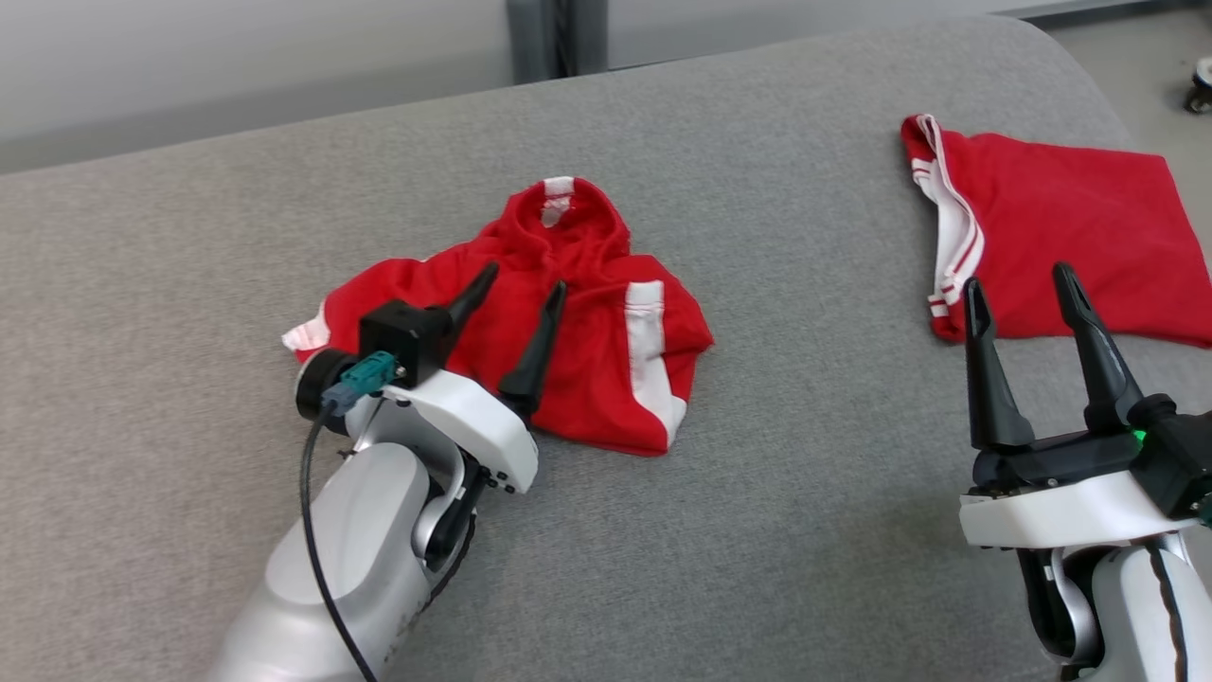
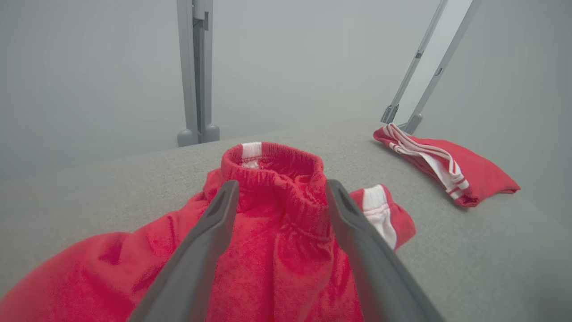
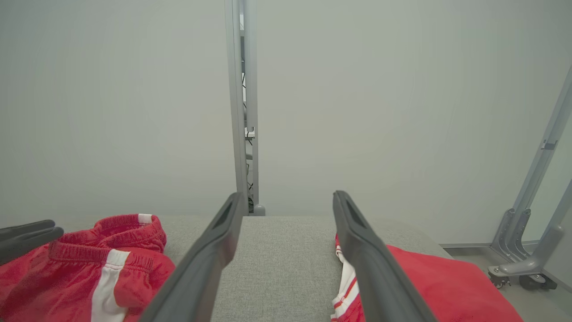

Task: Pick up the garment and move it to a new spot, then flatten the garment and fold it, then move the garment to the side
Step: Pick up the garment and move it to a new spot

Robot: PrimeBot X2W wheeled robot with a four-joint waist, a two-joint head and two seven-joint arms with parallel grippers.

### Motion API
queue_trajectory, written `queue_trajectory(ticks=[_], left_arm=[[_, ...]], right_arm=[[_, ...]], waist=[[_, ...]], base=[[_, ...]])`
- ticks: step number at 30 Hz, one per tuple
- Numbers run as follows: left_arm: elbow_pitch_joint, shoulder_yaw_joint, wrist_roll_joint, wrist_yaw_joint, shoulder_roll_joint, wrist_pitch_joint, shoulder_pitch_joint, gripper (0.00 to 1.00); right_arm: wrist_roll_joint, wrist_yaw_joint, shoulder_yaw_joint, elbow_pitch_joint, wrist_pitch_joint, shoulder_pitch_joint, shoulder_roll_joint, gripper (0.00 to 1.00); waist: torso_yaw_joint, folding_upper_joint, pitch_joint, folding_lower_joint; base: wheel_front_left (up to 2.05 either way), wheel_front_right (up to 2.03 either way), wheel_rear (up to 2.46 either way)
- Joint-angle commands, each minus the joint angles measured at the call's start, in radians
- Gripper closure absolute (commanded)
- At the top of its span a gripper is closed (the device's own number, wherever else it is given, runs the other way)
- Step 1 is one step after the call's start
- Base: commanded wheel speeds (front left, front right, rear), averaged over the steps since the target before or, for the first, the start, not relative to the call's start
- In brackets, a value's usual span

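Observation:
The garment [image 1: 606, 322] is a crumpled red piece with white stripes and an elastic waistband, lying in a heap at the middle of the grey padded table [image 1: 757, 493]. My left gripper [image 1: 523, 282] is low over the heap's near-left part, open, with the fingers spread and no cloth pinched. In the left wrist view the red cloth [image 2: 277, 250] lies between and beyond the fingertips of the left gripper [image 2: 281, 185], and the waistband stands up just ahead. My right gripper [image 1: 1021, 282] hovers open at the lower right, holding nothing. The right wrist view has the garment [image 3: 89, 264] at its lower left.
A second red garment [image 1: 1051, 218] with white trim lies folded flat at the table's far right, just beyond my right fingertips. The same folded garment [image 3: 429, 286] sits partly behind my right finger. Grey frame posts [image 2: 196, 71] stand behind the table.

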Motion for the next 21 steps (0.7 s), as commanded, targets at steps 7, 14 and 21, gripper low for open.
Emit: queue_trajectory(ticks=[7, 14, 21], left_arm=[[-0.144, 0.084, 0.013, 0.044, 0.066, -0.028, 0.093, 0.0], [-0.355, 0.223, 0.041, 0.088, 0.119, -0.029, 0.304, 0.0], [-0.494, 0.347, 0.077, 0.081, 0.086, -0.029, 0.506, 0.0]], right_arm=[[-0.008, 0.0, 0.001, 0.0, -0.005, 0.03, -0.036, 0.0], [-0.002, 0.0, 0.028, 0.022, -0.004, 0.072, -0.043, 0.0], [0.01, 0.0, 0.051, 0.041, -0.003, 0.107, -0.045, 0.0]], waist=[[0.101, 0.0, -0.08, 0.0], [0.147, 0.0, -0.151, 0.0], [0.176, 0.0, -0.193, 0.0]], base=[[0.0, 0.0, 0.0], [0.0, 0.0, 0.0], [0.0, 0.0, 0.0]])
